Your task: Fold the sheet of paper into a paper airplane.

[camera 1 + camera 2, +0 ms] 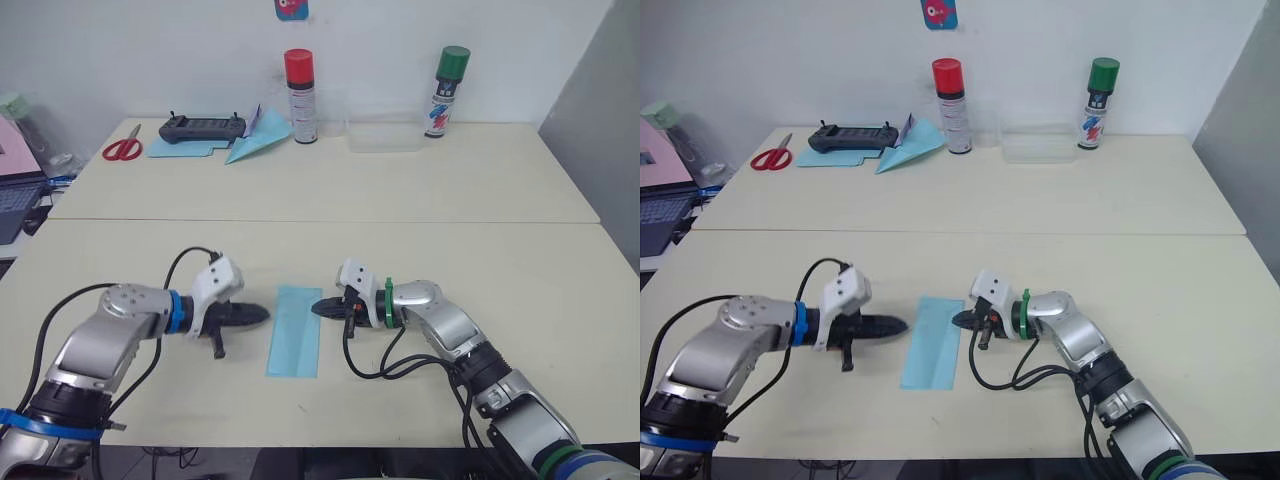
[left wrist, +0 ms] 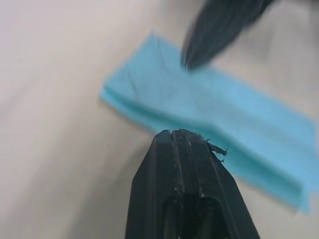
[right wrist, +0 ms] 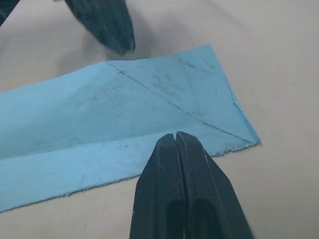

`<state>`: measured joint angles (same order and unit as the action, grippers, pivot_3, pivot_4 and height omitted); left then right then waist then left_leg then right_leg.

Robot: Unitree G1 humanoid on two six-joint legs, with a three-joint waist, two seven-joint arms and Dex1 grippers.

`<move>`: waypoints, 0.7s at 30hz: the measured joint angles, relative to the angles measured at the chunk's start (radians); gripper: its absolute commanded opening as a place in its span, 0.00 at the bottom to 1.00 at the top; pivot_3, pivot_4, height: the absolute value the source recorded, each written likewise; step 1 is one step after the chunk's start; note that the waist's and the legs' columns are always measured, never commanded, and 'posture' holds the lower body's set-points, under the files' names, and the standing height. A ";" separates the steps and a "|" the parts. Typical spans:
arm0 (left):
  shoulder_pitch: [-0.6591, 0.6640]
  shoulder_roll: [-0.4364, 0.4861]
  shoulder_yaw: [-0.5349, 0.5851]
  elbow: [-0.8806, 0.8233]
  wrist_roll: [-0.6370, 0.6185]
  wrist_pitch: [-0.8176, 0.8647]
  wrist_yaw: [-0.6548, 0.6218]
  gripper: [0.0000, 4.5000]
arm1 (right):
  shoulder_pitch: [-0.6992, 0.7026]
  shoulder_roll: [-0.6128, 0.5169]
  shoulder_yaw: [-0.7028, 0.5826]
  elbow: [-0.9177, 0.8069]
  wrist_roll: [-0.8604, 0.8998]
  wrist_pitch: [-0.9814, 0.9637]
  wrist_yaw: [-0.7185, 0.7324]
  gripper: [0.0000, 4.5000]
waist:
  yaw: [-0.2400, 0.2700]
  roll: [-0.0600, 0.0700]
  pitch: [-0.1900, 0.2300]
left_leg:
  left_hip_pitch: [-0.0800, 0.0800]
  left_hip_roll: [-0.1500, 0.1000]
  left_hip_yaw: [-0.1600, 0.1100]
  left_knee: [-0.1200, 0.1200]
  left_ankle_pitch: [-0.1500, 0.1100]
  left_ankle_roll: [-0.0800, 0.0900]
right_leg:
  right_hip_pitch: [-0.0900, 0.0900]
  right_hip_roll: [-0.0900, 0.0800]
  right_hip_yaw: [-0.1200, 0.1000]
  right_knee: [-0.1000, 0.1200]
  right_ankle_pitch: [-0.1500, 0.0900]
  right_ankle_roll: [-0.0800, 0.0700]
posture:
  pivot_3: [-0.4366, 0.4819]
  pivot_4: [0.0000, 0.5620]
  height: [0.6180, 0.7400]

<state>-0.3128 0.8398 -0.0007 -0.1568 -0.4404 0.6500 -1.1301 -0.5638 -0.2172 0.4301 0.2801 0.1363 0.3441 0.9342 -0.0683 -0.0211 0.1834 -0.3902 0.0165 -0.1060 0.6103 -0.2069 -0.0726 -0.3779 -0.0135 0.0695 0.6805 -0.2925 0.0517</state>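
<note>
1. Far left of the back desk (image 1: 330, 195): red scissors (image 1: 121, 148), a black controller (image 1: 203, 127), and a finished blue dart (image 1: 256, 139) lying beside spare blue paper; likely a model and supplies, set well apart from the work area
2. Left end effector (image 1: 262, 316): fingers pressed together, gripping nothing, tip pointing inward and sitting just beside the left long edge of the sheet of paper (image 1: 296, 331); it looks poised to pin or nudge that edge
3. Sheet of paper: lies flat on the front desk between the two end effectors, folded in half lengthwise into a narrow strip; the right wrist view shows diagonal crease lines at one end, so the nose folds seem pre-marked
4. Right end effector (image 1: 316, 307): fingers closed together, empty, tip touching or just over the strip's right edge near the far end; probably pressing a crease or steadying the paper
5. Back of the desk, right: red-capped can (image 1: 300, 95), clear tray (image 1: 385, 136), green-capped can (image 1: 448, 90), all out of reach and unrelated to the fold
</note>
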 measured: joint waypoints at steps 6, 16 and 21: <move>0.072 -0.057 -0.089 -0.063 0.020 0.004 0.050 0.00 | -0.004 0.023 0.002 0.029 -0.001 -0.032 0.000 0.01 | -0.015 0.001 0.000 | 0.001 0.000 0.001 -0.001 0.000 0.000 | 0.000 0.000 0.001 0.000 0.000 0.000 | 0.48 0.27 1.00; 0.142 -0.037 -0.166 -0.016 0.134 -0.175 0.031 0.00 | -0.005 0.027 -0.014 0.056 -0.018 -0.069 -0.013 0.01 | -0.011 0.001 0.000 | 0.001 -0.001 0.001 0.000 0.000 0.000 | 0.000 0.000 0.001 0.000 0.000 -0.002 | 0.48 0.27 1.00; 0.140 -0.041 -0.177 0.030 0.155 -0.245 0.023 0.00 | -0.039 0.063 -0.025 0.160 -0.047 -0.139 -0.095 0.01 | -0.012 0.001 0.000 | 0.009 0.000 0.001 -0.001 0.000 0.000 | 0.006 -0.001 0.002 0.000 -0.004 -0.009 | 0.48 0.27 1.00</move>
<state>-0.1724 0.7991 -0.1777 -0.1270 -0.2854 0.4053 -1.1072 -0.6031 -0.1547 0.4052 0.4396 0.0891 0.2053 0.8392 -0.0808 -0.0198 0.1834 -0.3810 0.0160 -0.1052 0.6095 -0.2069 -0.0725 -0.3724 -0.0142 0.0711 0.6806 -0.2963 0.0427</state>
